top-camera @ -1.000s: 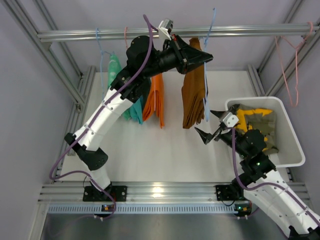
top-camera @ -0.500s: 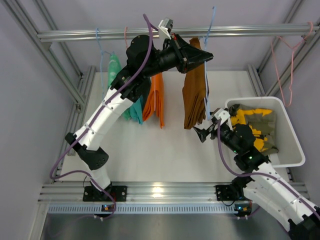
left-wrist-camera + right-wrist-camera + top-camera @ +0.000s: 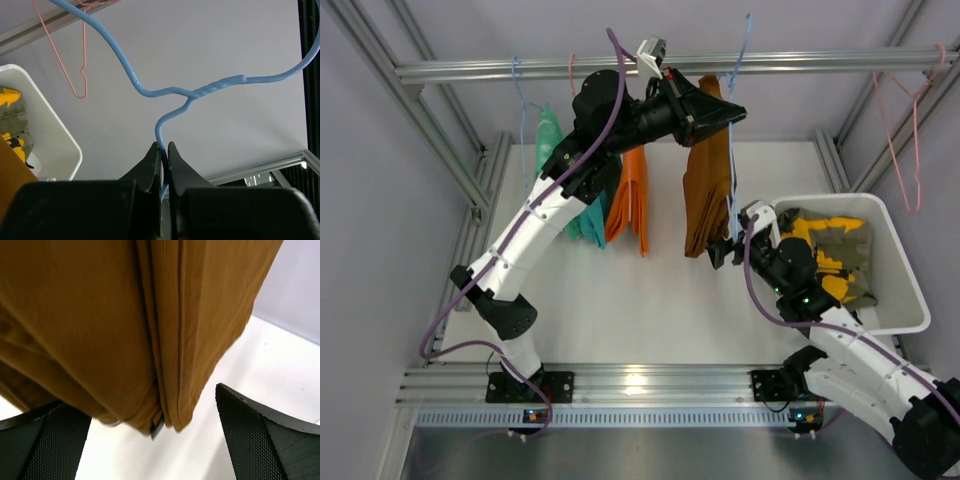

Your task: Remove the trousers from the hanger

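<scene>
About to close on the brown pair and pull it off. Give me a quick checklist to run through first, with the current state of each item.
1. Left end effector shut on the blue hanger, steadying it: ok.
2. Right end effector open, nothing held: ok.
3. Lower end of the brown trousers hangs between the right fingers: ok.
4. Cloth free to slide off the hanger's bar without snagging: cannot tell, the bar is hidden by the cloth.
5. White bin beside the right arm has room; it holds only the yellow patterned trousers: ok.
</scene>
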Controlling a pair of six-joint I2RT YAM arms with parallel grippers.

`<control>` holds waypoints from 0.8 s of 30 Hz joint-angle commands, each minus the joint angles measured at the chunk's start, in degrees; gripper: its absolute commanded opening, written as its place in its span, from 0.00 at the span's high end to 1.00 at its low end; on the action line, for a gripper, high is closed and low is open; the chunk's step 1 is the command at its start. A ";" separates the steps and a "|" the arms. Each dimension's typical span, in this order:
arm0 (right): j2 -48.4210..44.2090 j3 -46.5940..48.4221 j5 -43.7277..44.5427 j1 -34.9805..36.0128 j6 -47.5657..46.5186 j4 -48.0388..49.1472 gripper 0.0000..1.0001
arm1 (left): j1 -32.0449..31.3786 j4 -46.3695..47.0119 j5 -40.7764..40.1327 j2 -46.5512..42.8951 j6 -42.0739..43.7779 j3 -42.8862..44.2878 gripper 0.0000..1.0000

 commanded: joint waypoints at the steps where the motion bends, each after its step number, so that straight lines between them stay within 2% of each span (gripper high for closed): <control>1: 0.10 5.66 -0.88 1.05 2.70 8.56 0.00 | 0.24 16.26 -0.23 -4.08 1.04 2.25 1.00; 13: 0.28 14.27 0.52 1.05 5.17 7.95 0.01 | 0.15 16.00 -0.58 -4.61 0.60 -2.14 1.00; 19: -1.30 14.46 1.30 1.05 3.50 5.67 0.02 | 0.24 16.09 -0.58 -4.88 0.95 -2.41 1.00; 20: -1.56 14.20 1.66 1.14 3.32 5.49 0.03 | 0.24 16.00 -0.50 -4.88 0.95 -2.50 1.00; 22: -2.01 13.49 3.76 1.14 2.88 5.40 0.18 | 0.24 15.82 -0.50 -4.97 0.86 -2.50 1.00; 23: -2.01 13.40 5.42 1.14 2.71 5.40 0.18 | 0.24 15.82 -0.50 -5.05 0.69 -2.41 1.00; 24: -2.01 13.23 6.13 1.14 2.53 6.10 0.23 | 0.24 15.82 -0.32 -5.23 0.51 -2.41 1.00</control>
